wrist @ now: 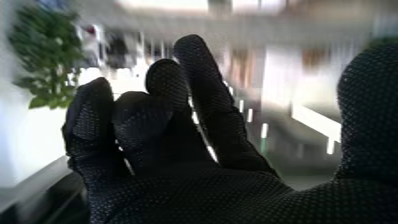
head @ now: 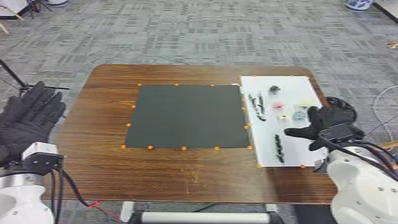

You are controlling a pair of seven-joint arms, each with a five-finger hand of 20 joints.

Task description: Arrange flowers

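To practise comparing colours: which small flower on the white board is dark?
The flower nearest the far edge of the board; the others are all paler.

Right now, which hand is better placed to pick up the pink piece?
Right, I'd say: the right hand is near the pink piece on the white board, while the left hand is out left of the table.
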